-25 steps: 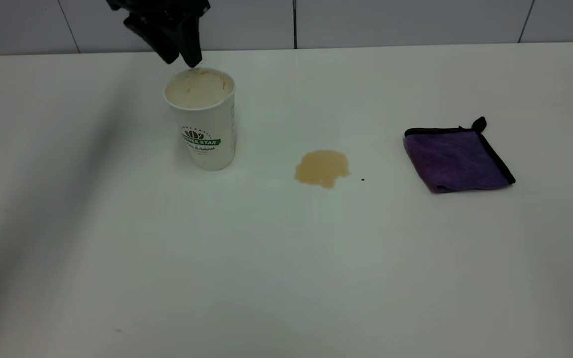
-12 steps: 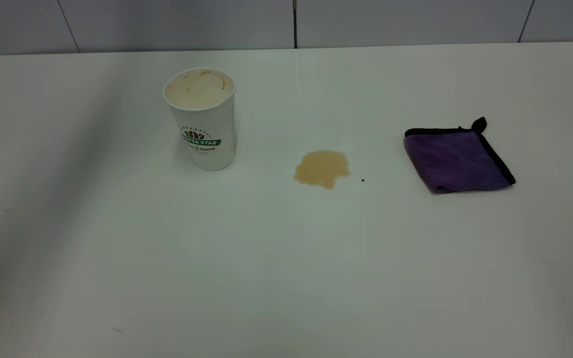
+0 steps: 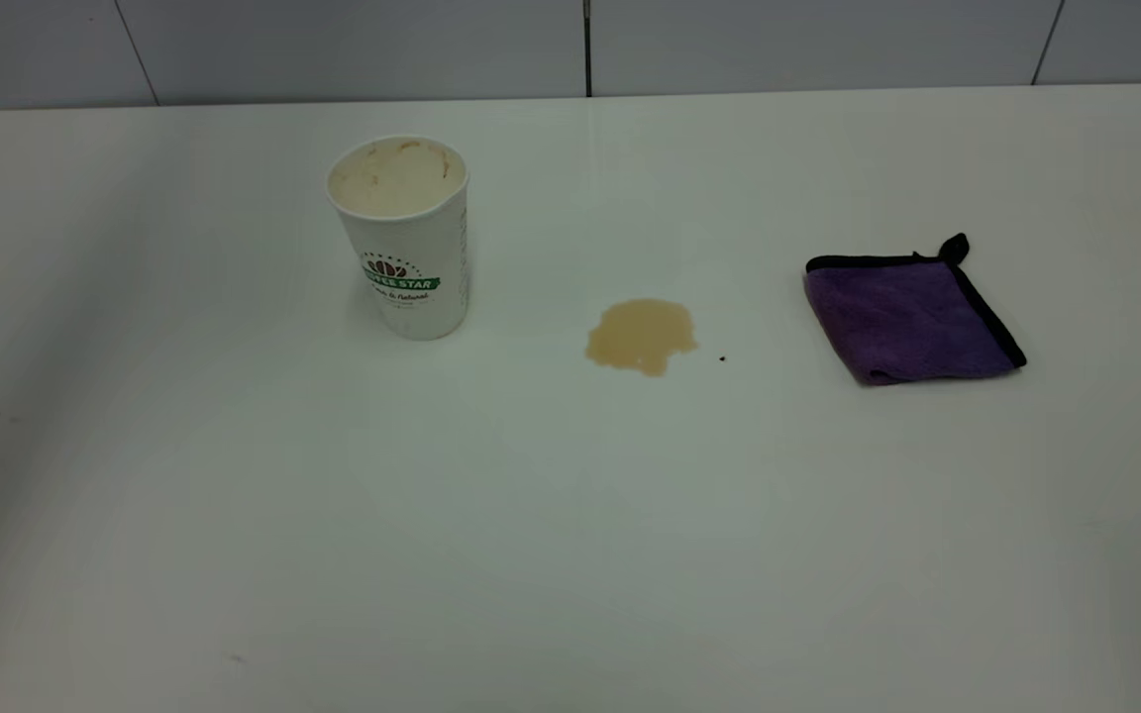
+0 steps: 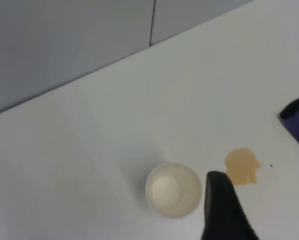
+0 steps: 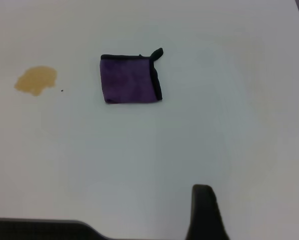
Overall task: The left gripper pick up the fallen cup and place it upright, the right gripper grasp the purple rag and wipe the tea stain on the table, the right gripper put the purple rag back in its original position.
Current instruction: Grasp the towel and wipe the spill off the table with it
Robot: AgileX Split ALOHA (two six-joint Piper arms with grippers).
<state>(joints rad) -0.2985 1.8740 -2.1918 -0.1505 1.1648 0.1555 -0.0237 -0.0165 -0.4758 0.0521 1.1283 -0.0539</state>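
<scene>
Both pincers are open. The left pincer has risen away from the cup, which stands upright on the desk, so righting looks finished. Beyond, the stain remains and the rag lies untouched, awaiting the right pincer.
</scene>
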